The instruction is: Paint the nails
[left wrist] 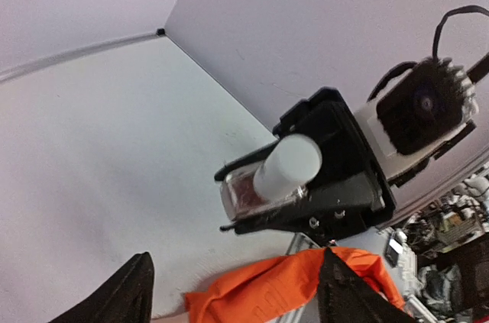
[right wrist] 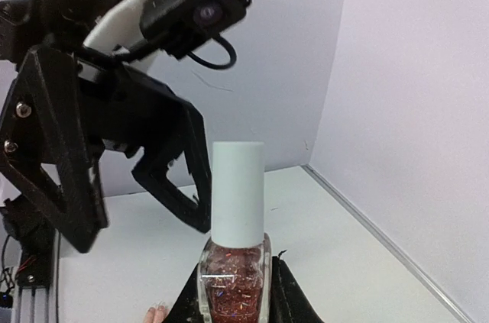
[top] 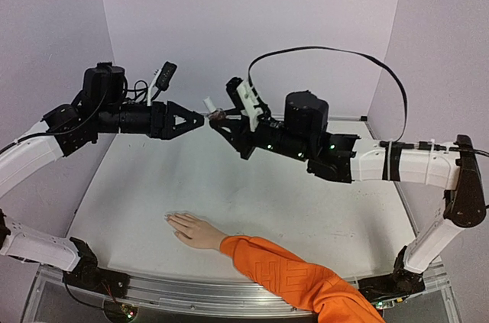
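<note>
My right gripper [top: 219,118] is shut on a small glass bottle [right wrist: 234,277] of red glitter polish with a white cap [right wrist: 238,192] and holds it high above the table. The bottle also shows in the left wrist view [left wrist: 252,189]. My left gripper [top: 197,119] is open and empty, its fingers [right wrist: 179,185] just beside the cap and not closed on it. The pale beige hand [top: 192,230] with an orange sleeve [top: 294,276] lies flat on the table below. Its nails [top: 170,218] are barely distinguishable, and fingertips [right wrist: 156,313] peek into the right wrist view.
The white table [top: 306,201] is walled by pale panels at the back and both sides. A black cable [top: 359,56] loops above the right arm. The sleeve [left wrist: 294,285] crosses the table's near edge.
</note>
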Tool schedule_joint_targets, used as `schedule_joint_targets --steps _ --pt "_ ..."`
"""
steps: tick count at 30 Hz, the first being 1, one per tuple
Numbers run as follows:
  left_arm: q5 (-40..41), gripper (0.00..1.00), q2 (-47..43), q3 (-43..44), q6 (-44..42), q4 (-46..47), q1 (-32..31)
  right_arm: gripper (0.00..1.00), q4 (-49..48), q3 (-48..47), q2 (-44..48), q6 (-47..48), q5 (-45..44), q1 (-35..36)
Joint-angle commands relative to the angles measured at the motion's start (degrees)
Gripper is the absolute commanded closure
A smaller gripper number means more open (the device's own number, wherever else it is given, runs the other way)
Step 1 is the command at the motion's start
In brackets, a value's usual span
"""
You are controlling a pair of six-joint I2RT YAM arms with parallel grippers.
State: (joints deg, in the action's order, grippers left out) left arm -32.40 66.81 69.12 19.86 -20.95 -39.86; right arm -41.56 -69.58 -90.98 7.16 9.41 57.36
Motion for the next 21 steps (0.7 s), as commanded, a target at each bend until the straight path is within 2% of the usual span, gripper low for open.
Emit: schedule_joint_targets --steps 1,4,7,11,17,21 --pt "10.32 0.31 -4.32 -2.47 12.15 9.86 0.04 1.0 -6.22 -3.64 -4.29 6.71 -23.16 6.88" --pt "11.86 0.32 -4.55 -2.55 13.81 10.59 0.04 1.0 -7.57 -6.06 -7.42 8.51 -29.47 9.5" --pt "12.98 0.39 -5.5 -2.86 14.16 10.58 0.04 1.0 -9.19 -7.06 -8.99 7.9 -32.44 10.87" --pt "13.51 0.44 -6.34 -3.85 14.36 10.58 0.04 1.0 -11.54 -7.12 -9.55 6.42 -33.97 11.51" --pt "13.58 0.39 -5.61 -4.74 14.68 10.57 0.0 1.0 -12.69 -8.0 -10.32 6.16 -33.79 11.94" --pt "12.96 0.48 -4.2 -3.77 14.27 10.66 0.04 1.0 -12.49 -8.91 -10.88 6.46 -33.29 12.11"
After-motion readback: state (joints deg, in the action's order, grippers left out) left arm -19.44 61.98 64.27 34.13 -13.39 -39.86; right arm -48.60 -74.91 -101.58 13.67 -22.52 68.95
